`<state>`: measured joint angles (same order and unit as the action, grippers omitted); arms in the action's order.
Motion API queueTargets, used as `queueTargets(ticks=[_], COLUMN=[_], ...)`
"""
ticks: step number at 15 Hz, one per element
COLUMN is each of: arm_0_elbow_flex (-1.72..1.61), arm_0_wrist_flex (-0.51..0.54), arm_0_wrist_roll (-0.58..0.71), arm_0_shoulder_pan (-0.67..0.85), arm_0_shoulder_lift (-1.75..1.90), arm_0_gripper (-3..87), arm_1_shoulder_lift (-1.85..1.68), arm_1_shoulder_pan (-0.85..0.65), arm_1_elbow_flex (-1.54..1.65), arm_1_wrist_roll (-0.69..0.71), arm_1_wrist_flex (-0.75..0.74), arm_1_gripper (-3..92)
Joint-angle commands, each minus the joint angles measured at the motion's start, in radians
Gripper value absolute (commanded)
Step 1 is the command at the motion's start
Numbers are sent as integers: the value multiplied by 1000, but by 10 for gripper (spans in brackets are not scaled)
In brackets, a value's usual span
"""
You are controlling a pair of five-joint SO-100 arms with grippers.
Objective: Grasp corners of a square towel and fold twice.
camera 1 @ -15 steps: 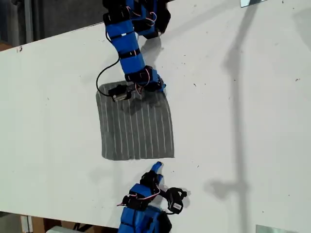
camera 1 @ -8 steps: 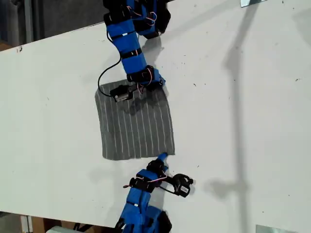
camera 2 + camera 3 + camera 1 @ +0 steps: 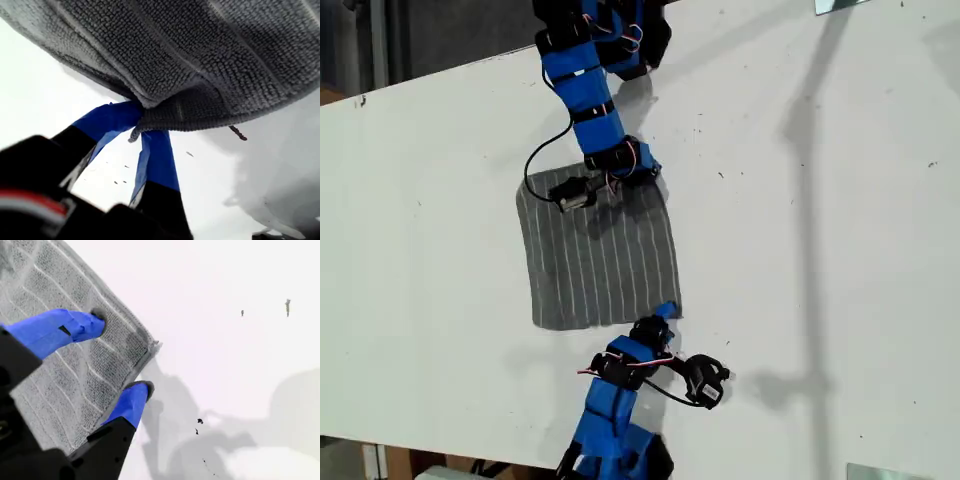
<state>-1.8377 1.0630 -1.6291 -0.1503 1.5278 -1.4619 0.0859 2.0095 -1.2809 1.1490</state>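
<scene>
The towel is dark grey with thin pale stripes and lies spread on the white table. At its far corner on the exterior view's right, my first gripper is shut. The first wrist view shows the same: my first gripper pinches a corner, and the towel hangs lifted above it. My second gripper is at the near corner on the exterior view's right. In the second wrist view my second gripper is open, one finger over the towel, the other just off its edge by the corner.
A black cable loops from the first arm over the towel's far edge. Metal brackets sit at the exterior view's top right and bottom right. The table's far edge slants across the exterior view's upper left.
My second gripper has moved forward from the bare table in front of the towel to its near corner. The first arm has shifted slightly, still at the far corner.
</scene>
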Motion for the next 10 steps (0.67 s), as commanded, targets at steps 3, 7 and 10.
queueTargets(ticks=[3, 7, 10], arm_0_elbow_flex=[38, 100, 167], arm_0_wrist_flex=[-28, -51, -66], arm_0_wrist_roll=[-2, 12, 17], arm_0_shoulder_pan=[43, 83, 78], arm_0_shoulder_lift=[-94, -225, -308], arm_0_gripper=[261, 262, -1], arm_1_shoulder_lift=[-25, -34, -35], arm_1_shoulder_pan=[40, 54, 67], arm_1_elbow_flex=[-35, -43, -54], arm_1_wrist_roll=[-18, -25, -34], arm_1_wrist_flex=[-12, -12, -12], arm_1_gripper=[-1, -1, -1])
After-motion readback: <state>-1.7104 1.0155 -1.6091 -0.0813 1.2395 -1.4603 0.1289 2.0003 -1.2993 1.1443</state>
